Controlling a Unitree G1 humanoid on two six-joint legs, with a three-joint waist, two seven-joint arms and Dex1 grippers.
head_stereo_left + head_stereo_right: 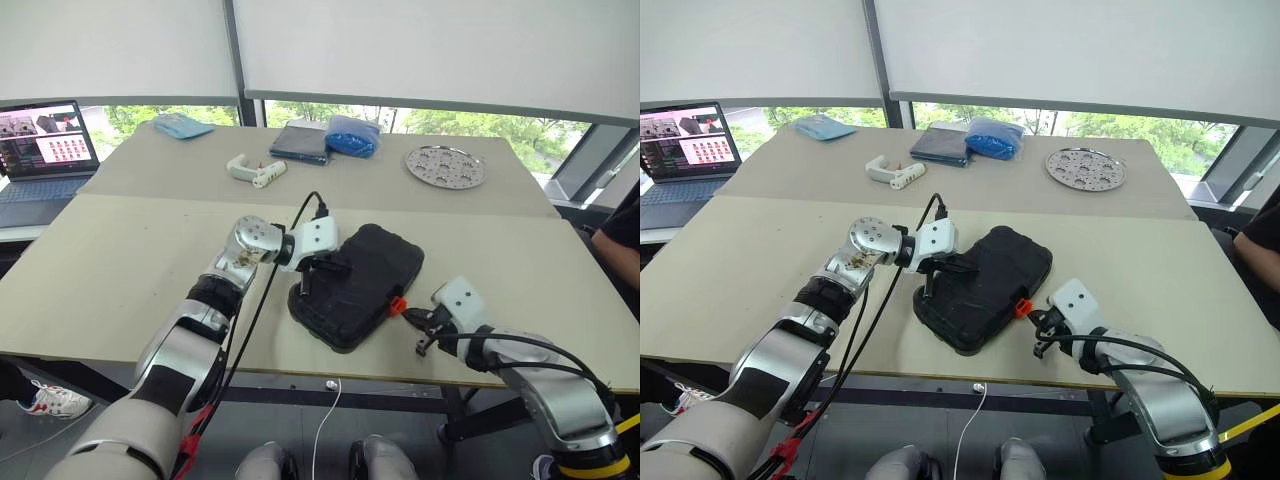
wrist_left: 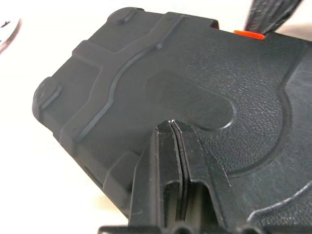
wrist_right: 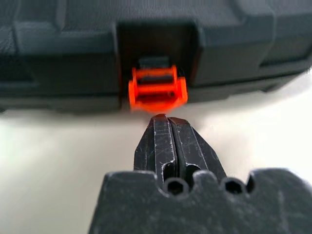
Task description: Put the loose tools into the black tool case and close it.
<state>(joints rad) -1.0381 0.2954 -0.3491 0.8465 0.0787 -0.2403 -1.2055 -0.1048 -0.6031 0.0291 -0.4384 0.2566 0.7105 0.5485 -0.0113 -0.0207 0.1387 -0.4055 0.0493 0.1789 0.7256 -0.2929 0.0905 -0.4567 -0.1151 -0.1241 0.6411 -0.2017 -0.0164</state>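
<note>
The black tool case (image 1: 365, 280) lies shut on the table near the front edge, ribbed lid up. Its orange latch (image 1: 397, 304) faces my right arm. My left gripper (image 1: 335, 268) is shut, and its tips rest on the lid's textured top (image 2: 146, 63). My right gripper (image 1: 412, 318) is also shut and holds nothing. In the right wrist view its tips (image 3: 166, 119) sit just in front of the orange latch (image 3: 157, 90), almost touching it. The loose tools are out of view.
At the back of the table lie a white pistol-shaped tool (image 1: 255, 170), a dark flat pouch (image 1: 300, 142), a blue bag (image 1: 352, 135), a round perforated metal plate (image 1: 445, 166) and a light blue cloth (image 1: 182, 126). A laptop (image 1: 45, 150) stands far left. A person's arm (image 1: 622, 235) shows at the right edge.
</note>
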